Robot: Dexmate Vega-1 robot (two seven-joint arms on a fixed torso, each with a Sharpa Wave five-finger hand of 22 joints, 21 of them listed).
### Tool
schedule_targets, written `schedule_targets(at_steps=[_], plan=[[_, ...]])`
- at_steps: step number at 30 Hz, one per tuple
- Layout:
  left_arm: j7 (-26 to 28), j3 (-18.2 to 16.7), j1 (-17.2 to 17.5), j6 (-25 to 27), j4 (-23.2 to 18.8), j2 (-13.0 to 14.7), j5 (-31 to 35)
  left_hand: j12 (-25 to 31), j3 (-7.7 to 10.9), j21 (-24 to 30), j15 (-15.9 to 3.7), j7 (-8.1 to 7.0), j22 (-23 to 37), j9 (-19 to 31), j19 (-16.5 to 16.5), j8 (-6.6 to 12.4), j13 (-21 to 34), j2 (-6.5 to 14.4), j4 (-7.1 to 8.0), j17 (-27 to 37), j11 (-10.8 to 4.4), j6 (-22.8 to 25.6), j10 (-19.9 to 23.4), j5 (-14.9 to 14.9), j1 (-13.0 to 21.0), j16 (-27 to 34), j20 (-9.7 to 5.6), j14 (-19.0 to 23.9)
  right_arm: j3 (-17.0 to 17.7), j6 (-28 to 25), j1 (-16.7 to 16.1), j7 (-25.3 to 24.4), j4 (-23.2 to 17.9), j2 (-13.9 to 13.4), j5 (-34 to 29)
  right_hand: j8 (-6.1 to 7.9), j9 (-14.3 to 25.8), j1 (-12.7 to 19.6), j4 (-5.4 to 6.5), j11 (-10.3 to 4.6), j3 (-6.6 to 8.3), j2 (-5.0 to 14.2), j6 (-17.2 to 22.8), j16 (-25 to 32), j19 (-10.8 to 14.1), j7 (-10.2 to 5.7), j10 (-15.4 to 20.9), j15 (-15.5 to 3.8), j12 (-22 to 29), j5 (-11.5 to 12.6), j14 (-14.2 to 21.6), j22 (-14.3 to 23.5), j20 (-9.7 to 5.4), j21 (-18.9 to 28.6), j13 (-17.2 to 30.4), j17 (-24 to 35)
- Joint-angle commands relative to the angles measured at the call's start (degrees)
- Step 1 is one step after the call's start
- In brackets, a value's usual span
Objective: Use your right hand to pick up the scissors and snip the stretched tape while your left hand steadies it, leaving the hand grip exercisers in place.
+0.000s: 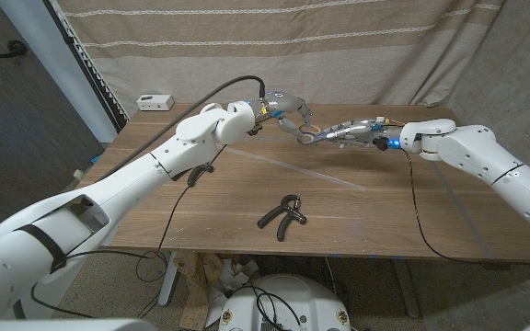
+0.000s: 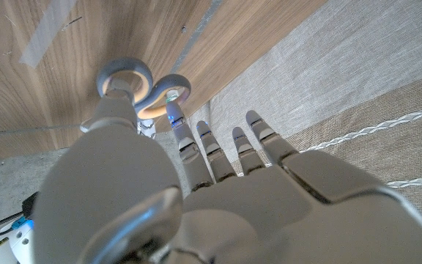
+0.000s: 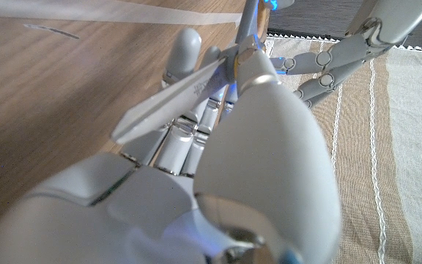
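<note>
right hand [image 1: 362, 131] grips scissors [image 1: 313, 137] near far table edge [image 1: 339, 108], with fingers of spread left hand [image 1: 283, 108] in the handles.

Scissors [image 1: 313, 136]: grey looped handles, silver blades, raised above table in upper centre of head frame, lying roughly level. In right wrist view blades [image 3: 174, 99] closed together.

Tape [image 1: 320, 174]: clear strip, stretched diagonally across tabletop at frame centre, running from upper left toward lower right, uncut as far as visible.

Hand grip exercisers: one black, V-shaped [image 1: 283, 214], lower centre on table; second [image 1: 195, 171] left of centre, partly hidden.
</note>
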Motion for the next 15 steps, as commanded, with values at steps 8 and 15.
schedule_targets(at_steps=[8,15], plan=[[0.5,0.3,0.3,0.0,-0.4,-0.3,0.6,0.2,0.95,0.1,-9.99,-0.40,0.3,0.4,0.5,0.58,0.3,1.7,0.16,0.2,-0.19,2.6,0.5,-0.3,0.9,0.3,-6.75,0.1,0.1,0.1,-0.2,0.3,-0.4,-0.1,0.3,-0.45,0.3,9.5,-0.13,0.16,0.23,9.17,0.3,0.3,-0.2,0.10,0.7,-6.05,-0.4,0.2,5.6,0.1,-3.35,0.6,0.1,0.3],[1.5,0.4,0.8,0.1,-0.5,-0.4,1.2,0.1,1.21,0.1,-9.99,-0.59,0.3,0.4,0.5,0.59,0.3,2.0,0.08,0.2,-0.17,2.9,0.3,-0.5,1.2,0.1,-6.83,-0.1,0.4,0.4,-0.7,0.3,-1.0,-0.5,0.3,-0.50,0.3,9.5,-0.08,-0.03,0.25,9.26,0.3,0.4,-0.3,0.05,0.7,-6.01,-0.5,0.2,5.7,0.1,-3.34,0.7,0.1,0.3]])
